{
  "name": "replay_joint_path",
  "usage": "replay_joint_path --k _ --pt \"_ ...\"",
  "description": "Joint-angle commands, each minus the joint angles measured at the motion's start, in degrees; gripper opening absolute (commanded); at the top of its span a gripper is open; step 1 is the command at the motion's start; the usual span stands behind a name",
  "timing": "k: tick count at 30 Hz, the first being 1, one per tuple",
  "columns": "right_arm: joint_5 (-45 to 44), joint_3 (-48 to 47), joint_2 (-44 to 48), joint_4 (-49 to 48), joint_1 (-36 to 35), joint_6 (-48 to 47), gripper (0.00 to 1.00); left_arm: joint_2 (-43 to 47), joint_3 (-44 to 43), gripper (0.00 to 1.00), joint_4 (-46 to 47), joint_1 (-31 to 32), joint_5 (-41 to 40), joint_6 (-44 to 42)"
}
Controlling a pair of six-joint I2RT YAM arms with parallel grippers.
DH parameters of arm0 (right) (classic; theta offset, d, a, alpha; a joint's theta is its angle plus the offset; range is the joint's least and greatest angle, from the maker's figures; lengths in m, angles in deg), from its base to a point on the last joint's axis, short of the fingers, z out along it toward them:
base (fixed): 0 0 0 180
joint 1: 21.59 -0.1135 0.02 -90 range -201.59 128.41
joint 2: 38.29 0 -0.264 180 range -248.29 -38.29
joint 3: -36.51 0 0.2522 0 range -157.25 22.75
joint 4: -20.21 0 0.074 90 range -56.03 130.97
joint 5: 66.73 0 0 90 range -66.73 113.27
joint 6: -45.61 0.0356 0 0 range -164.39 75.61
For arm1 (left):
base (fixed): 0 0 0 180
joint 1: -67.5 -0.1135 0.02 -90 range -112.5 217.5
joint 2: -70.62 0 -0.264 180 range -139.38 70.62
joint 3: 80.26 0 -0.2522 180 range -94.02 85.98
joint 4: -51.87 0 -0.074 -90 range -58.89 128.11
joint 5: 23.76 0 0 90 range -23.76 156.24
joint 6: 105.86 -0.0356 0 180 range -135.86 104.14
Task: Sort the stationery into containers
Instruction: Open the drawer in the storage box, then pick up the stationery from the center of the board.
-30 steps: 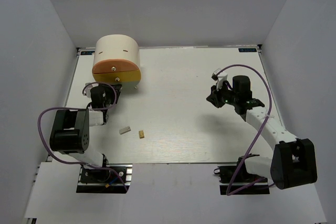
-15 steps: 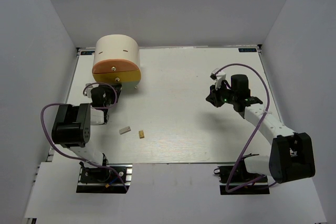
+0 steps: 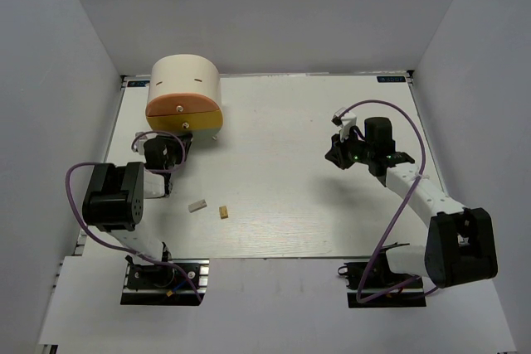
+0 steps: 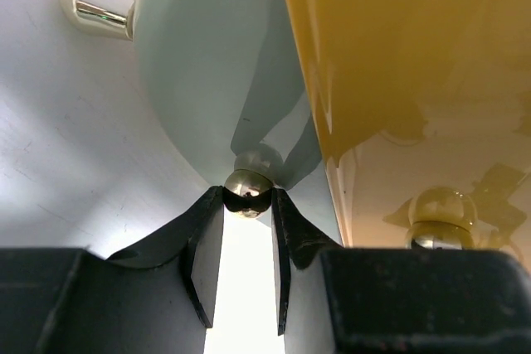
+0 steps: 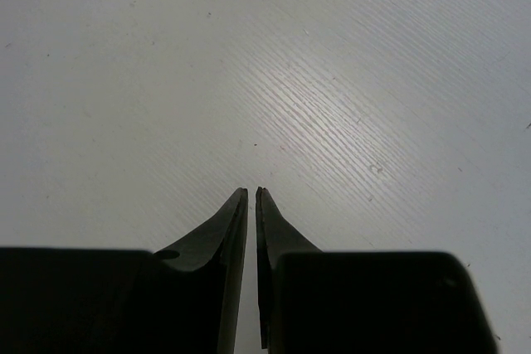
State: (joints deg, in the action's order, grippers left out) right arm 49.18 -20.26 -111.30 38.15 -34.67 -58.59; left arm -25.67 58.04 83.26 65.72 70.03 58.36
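Black left arm [image 3: 112, 196] reaches to the drum [image 3: 184, 80], jaws pinching a knob [image 4: 248, 191].

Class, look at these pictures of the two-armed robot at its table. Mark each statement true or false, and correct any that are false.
1. The left hand pinches a small knob. True.
2. The right hand holds a pen. False: its fingers are closed on nothing, above the bare table.
3. The grey block and the tan block lie on the table, outside the drum. True.
4. The drum stands at the table's far right corner. False: it stands near the far left corner.
5. The orange tray sits above the yellow tray. True.
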Motion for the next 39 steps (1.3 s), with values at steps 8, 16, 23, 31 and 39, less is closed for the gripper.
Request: replay_joint_path --k 8,16,23,31,39 --pt "1.51 -2.70 -0.73 -0.67 0.25 -0.66 0.15 5.93 7.72 0.25 1.96 -0.33 1.04 0.05" --pt "2.39 -2.70 -0.73 -0.41 0.07 -0.74 0.15 12.52 12.47 0.25 0.29 -0.33 1.04 0.05" --pt "6.24 -3.31 -0.29 1.87 -0.10 -2.94 0.26 14.90 12.56 0.62 -2.68 -0.33 1.57 -1.18" --pt "20.04 -6.21 -1.16 10.31 -1.59 -16.36 0.58 20.96 13.18 0.79 -6.64 -0.33 4.90 -3.02" --pt "29.11 -8.85 -5.29 12.08 -7.65 -25.88 0.66 36.16 12.92 0.82 -25.87 -0.33 11.85 -11.18"
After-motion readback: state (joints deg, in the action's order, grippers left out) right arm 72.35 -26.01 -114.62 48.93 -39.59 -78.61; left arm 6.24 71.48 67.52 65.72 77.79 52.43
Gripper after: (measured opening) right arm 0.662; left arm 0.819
